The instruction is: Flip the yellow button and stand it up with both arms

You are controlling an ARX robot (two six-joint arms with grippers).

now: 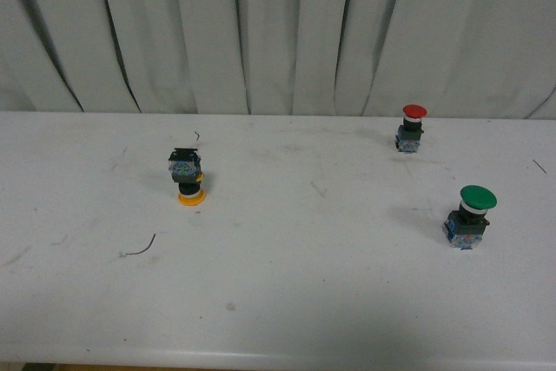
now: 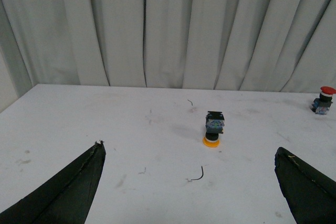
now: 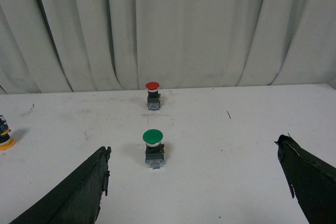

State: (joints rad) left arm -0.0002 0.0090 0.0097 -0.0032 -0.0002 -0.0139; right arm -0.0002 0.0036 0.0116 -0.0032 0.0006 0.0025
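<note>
The yellow button [image 1: 188, 178] stands upside down on the white table, resting on its yellow cap with the blue-black contact block on top. The left wrist view shows the yellow button [image 2: 213, 129] well ahead of my left gripper [image 2: 191, 156], which is open with nothing between its black fingers [image 2: 84, 177]. At the edge of the right wrist view, only part of the yellow button [image 3: 4, 136] shows, far from my right gripper [image 3: 194, 158]. That gripper is open and holds nothing. Neither arm shows in the front view.
A red-capped button [image 1: 411, 127] stands upright at the back right; a larger green-capped button [image 1: 470, 215] stands upright nearer on the right. A short dark wire scrap [image 1: 139, 248] lies before the yellow button. A grey curtain [image 1: 278, 32] hangs behind the table [image 1: 304, 301].
</note>
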